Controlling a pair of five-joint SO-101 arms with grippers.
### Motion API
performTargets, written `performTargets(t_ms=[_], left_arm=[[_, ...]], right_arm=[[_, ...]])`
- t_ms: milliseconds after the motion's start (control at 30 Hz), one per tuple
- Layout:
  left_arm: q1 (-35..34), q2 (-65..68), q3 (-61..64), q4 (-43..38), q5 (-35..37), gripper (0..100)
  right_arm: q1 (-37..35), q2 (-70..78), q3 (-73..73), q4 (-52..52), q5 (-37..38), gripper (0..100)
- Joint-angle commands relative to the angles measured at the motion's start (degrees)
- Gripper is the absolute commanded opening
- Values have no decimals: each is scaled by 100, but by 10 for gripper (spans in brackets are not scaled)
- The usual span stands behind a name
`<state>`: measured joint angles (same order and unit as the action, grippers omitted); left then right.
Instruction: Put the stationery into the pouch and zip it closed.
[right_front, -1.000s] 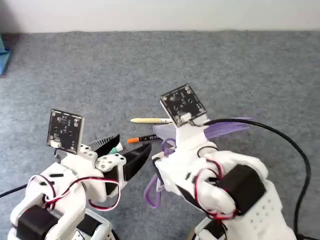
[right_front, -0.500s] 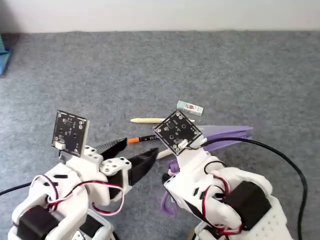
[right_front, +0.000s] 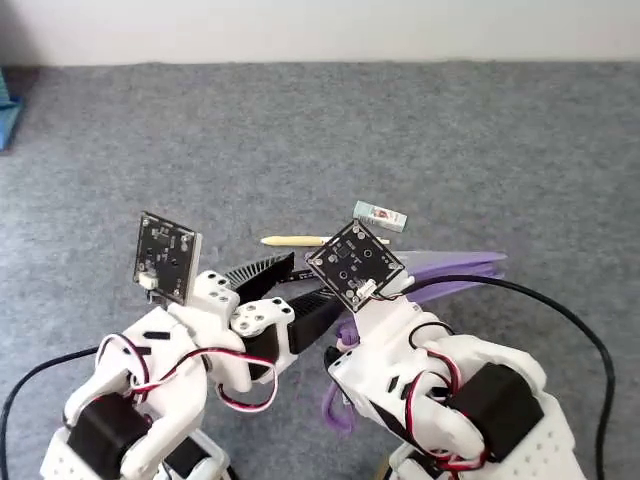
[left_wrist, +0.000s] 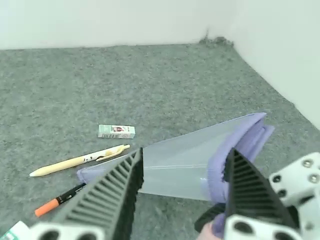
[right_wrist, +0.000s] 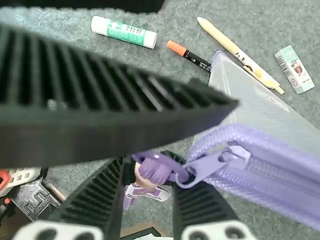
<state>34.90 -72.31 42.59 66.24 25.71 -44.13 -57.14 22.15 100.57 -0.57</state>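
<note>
While the purple pouch (left_wrist: 200, 165) lies on the grey table (left_wrist: 150, 80) with its zipper pull (right_wrist: 200, 167) pinched in the right gripper (right_wrist: 150, 192), nothing is judged packed or zipped yet. The pen (left_wrist: 80, 160), marker (left_wrist: 57, 200), eraser (left_wrist: 116, 131) and glue stick (right_wrist: 123, 31) are left beside it. The left gripper (left_wrist: 185, 157) is held open just above the pouch, crowding access.

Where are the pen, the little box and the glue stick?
Cream plastic pen (left_wrist: 80, 160), left wrist view, mid-barrel.
Small pale-green box (left_wrist: 116, 131), left wrist view, top face.
White-and-green glue stick (right_wrist: 124, 31), right wrist view, mid-tube.
</note>
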Motion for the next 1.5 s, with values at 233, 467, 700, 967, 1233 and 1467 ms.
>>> performTargets(t_ms=[233,467,700,967,1233,1467], left_arm=[[686,105,145,-193,70,261],[580,105,549,-378,193,260],[176,105,1059,-809,299,258],[149,105,954,-800,308,258],[-246,97,1191,-791,281,246],[-343,79,1191,-791,273,100]], right_arm=[[-22,-75,-53,233,62,8],[-22,-84,-53,233,62,8],[-31,-84,-53,233,62,8],[-31,-84,-53,233,62,8],[-22,-127,-53,242,62,8],[576,-382,-18,242,185,8]])
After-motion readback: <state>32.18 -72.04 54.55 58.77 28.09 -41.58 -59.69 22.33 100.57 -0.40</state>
